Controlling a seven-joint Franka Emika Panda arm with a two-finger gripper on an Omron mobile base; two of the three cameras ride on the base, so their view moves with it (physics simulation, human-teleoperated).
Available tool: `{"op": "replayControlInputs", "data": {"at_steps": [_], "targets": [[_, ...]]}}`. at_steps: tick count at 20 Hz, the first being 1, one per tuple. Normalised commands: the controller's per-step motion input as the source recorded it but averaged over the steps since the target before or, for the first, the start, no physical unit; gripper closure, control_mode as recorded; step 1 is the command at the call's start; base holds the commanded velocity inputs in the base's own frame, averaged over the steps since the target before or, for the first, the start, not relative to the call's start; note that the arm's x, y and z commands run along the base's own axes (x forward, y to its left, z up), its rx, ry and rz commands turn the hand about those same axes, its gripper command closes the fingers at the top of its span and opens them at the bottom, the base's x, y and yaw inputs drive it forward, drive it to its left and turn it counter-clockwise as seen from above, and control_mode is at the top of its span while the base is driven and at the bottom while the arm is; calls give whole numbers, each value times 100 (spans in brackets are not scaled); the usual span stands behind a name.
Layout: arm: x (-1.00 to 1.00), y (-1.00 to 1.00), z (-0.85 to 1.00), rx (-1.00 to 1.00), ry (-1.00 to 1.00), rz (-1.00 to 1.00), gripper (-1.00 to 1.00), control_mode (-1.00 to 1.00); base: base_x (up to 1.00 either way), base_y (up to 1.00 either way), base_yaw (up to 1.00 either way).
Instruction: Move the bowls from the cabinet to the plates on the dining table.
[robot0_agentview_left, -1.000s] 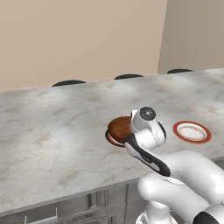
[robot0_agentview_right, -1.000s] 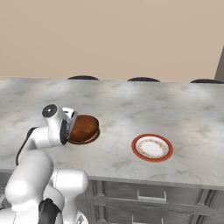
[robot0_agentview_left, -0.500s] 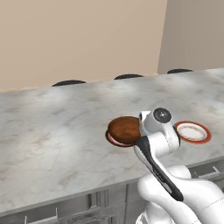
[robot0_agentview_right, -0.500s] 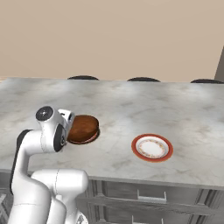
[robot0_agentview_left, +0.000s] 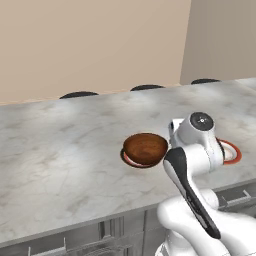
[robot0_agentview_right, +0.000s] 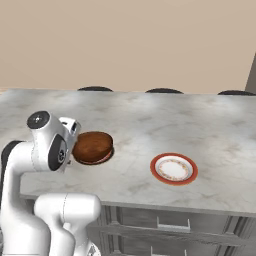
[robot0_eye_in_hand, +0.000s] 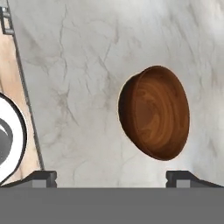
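The dark brown bowl (robot0_agentview_left: 145, 148) sits on a red-rimmed plate (robot0_agentview_left: 131, 160) on the marbled surface (robot0_agentview_left: 65, 150), so this part of the task looks finished. The hand (robot0_eye_in_hand: 111, 177) has its fingers spread wide with nothing between them, and from the hand view the bowl lies just ahead of the fingertips and a little to one side, apart from them. The bowl is round, so it has no long axis to line up with. The second plate (robot0_agentview_right: 174, 168) lies bare on the same surface, well apart from the first one toward the robot's right, and it waits for the pale bowl. That bowl and the cabinet must be somewhere away from this surface, so the coming move, as I judge it, is to lift the hand away from the brown bowl and turn the base toward the cabinet. The arm's wrist (robot0_agentview_left: 200, 135) stands close between the two plates and partly hides the bare one in the left base view; I think it clears the bowl, but this is hard to see.
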Motion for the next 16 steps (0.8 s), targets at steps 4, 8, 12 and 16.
{"op": "replayControlInputs", "data": {"at_steps": [4, 8, 12, 16], "targets": [[-61, -28, 46, 2, 0, 0, -100, -100, 0, 0, 0], [-81, -30, 27, 7, -6, 0, -100, -100, 0, 0, 0], [-66, -23, 25, 9, -11, -1, -100, -100, 0, 0, 0], [-46, -13, 34, 8, -12, -6, -100, -100, 0, 0, 0]]}}
